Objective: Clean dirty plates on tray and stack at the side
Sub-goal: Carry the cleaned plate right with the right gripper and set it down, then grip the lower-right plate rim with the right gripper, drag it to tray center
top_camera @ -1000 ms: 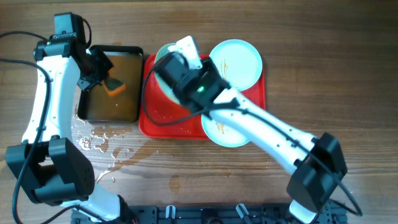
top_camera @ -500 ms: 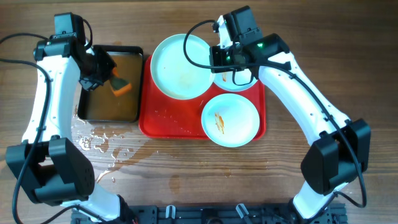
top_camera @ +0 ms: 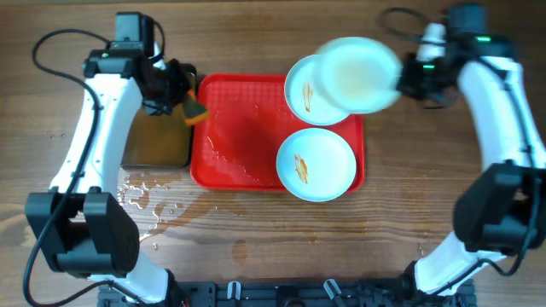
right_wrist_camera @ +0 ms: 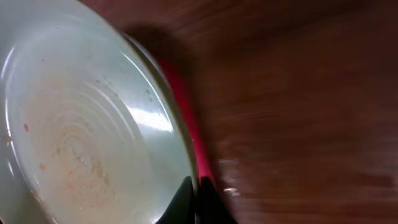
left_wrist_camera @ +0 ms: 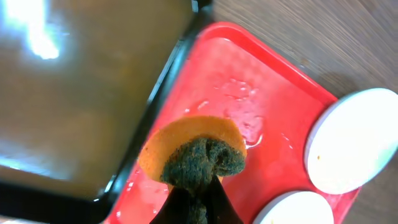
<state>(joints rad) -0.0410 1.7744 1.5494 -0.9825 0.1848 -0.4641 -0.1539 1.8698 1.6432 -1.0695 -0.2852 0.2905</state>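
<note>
The red tray [top_camera: 243, 141] lies mid-table. Two dirty plates rest on it: one at the back right [top_camera: 300, 92] and one at the front right [top_camera: 316, 165], both streaked orange-brown. A third plate [top_camera: 360, 73] hangs blurred over the tray's back right corner, with my right gripper [top_camera: 403, 78] shut on its rim. In the right wrist view this plate [right_wrist_camera: 81, 137] shows faint brownish smears, and the jaws [right_wrist_camera: 196, 194] pinch its edge. My left gripper [top_camera: 186, 102] is shut on an orange sponge with a green scrub side [left_wrist_camera: 198, 158], over the tray's back left edge [left_wrist_camera: 249, 93].
A black pan of brownish water [top_camera: 153, 145] sits left of the tray. Water is splashed on the wood [top_camera: 141, 192] in front of the pan and on the tray's left half.
The right arm has swung the large plate from over the tray's left half to the right. The left arm has carried the sponge from over the pan to the tray's left edge.
</note>
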